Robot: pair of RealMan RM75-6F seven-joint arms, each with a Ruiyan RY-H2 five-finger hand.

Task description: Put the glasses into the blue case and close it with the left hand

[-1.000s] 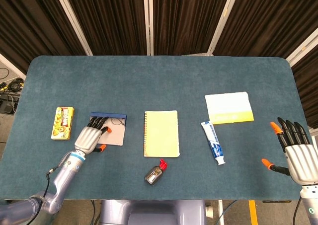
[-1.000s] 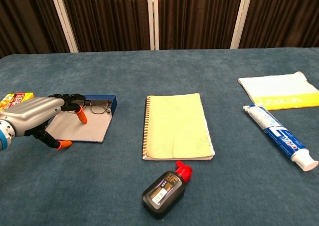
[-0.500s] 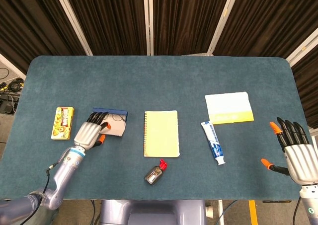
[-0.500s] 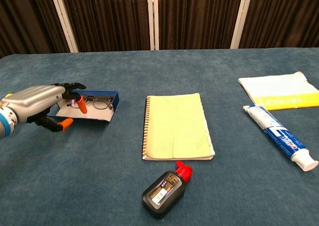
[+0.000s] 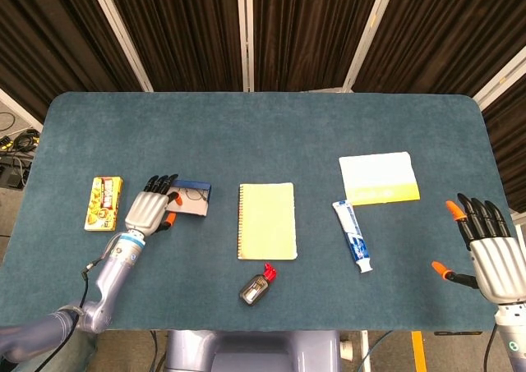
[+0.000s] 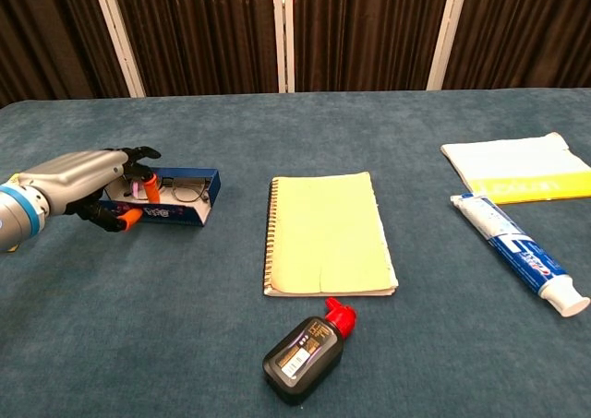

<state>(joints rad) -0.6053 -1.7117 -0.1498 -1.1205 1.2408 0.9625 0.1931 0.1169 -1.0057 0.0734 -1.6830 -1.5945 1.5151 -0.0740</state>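
Glasses (image 6: 187,193) lying inside the blue case (image 6: 175,199) at the table's (image 5: 263,126) left, case half folded with its lid tilted up, not yet flat. Left hand (image 6: 88,183) at the case's left end, fingers (image 6: 138,153) reaching over the raised lid and thumb tucked beneath, pinching the flap to swing it shut. Closing apparently the step in hand, placement done. Right hand (image 5: 486,253) parked well apart at the far right edge, fingers spread, holding nothing. Yellow notebook (image 6: 328,233), toothpaste tube (image 6: 522,266), ink bottle (image 6: 307,351) and snack packet (image 5: 103,203) lying untouched.
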